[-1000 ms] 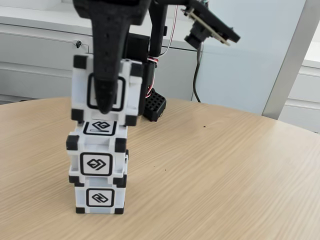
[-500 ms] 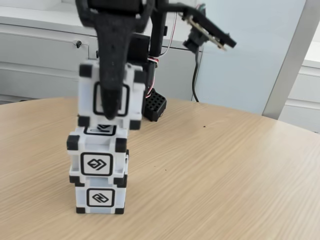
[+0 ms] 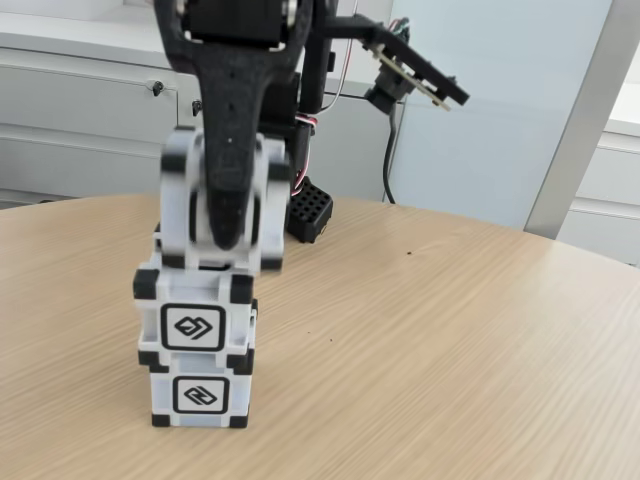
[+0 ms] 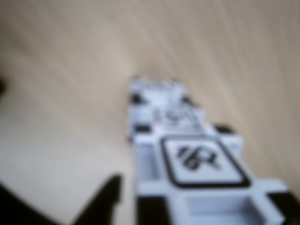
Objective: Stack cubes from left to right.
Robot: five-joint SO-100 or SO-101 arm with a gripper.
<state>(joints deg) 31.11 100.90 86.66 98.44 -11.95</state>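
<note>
Fixed view, front to back: bottom cube (image 3: 200,396) sits flat on the wood-grain surface (image 3: 450,370), white plastic w/ black corner blocks, black-framed glyph facing the camera. Middle cube (image 3: 195,322) rests on it, squared up but shifted a touch left in this view, glyph also forward. Top cube (image 3: 178,205) is motion-blurred, so contact w/ the middle cube can't be called; it looks to be at or just over that cube's top face, turned slightly about the vertical axis and offset right. Stack's long axis runs vertical, approx. upright.

Black end effector (image 3: 232,235) comes down from above; its near finger (image 3: 230,150) lies across the top cube's front face, tip near the lower edge. It seems to be clamped on that cube, though the far finger is hidden.

Wrist view, very soft focus: the top cube (image 4: 206,183) fills the lower right, glyph face up toward the lens, w/ a lower cube (image 4: 161,101) past it and pale wood grain around.

Behind: arm base, a tilted camera board (image 3: 415,68) on a bracket, grey cabinets (image 3: 70,110), light wall panel.
</note>
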